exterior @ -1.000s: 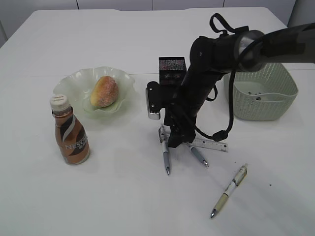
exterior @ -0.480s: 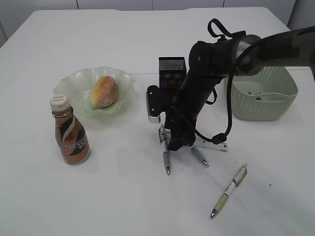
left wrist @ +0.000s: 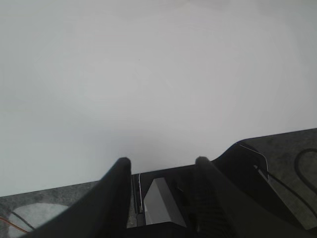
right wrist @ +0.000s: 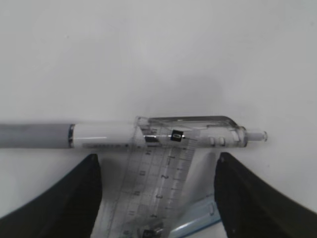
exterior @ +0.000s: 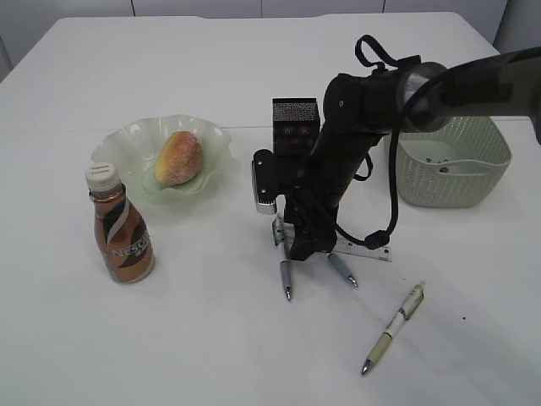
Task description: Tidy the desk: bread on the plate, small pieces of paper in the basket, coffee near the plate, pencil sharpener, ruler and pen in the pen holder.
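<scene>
Right gripper [right wrist: 156,198] low over the transparent plastic ruler [right wrist: 158,191], jaws spread wide, holding nothing. A grey-and-white click pen [right wrist: 129,135] lies across the ruler's end; a second grey pen [exterior: 342,271] beside it. Black mesh pen holder [exterior: 295,124] behind the arm. Cream pen [exterior: 393,328] apart, nearer. Left gripper [left wrist: 161,166] partly open, empty.

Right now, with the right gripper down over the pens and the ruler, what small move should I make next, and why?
Probably ease the right gripper forward slightly, then close. In the wrist view its open jaws straddle the clear ruler, while the white pen lies crosswise just beyond the fingertips, its clip end resting over the ruler's end. Closing here would likely catch the ruler rather than the pen.
</scene>
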Tool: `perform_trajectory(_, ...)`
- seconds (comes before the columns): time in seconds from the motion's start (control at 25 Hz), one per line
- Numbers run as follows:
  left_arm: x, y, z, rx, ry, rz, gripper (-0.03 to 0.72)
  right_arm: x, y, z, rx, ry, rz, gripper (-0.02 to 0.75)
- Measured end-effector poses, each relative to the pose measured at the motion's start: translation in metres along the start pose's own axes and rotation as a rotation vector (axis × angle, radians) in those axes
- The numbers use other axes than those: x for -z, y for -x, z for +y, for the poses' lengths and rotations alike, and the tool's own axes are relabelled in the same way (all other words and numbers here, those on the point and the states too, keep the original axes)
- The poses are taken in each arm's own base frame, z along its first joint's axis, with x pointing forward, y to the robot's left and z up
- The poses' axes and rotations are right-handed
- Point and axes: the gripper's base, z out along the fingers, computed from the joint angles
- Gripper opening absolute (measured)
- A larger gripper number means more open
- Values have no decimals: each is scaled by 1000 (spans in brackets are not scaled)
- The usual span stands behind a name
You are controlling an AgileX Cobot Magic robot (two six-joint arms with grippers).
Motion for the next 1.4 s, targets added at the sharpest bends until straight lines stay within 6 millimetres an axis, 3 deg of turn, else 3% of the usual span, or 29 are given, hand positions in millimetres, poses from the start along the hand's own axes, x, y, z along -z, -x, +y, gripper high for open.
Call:
perform_trajectory(1.2,0,0,0,0,0,0,308,0,0,2,0,22,5,552)
perform_trajectory(1.4,0,0,0,0,0,0,308,0,0,2,1,26,6,451)
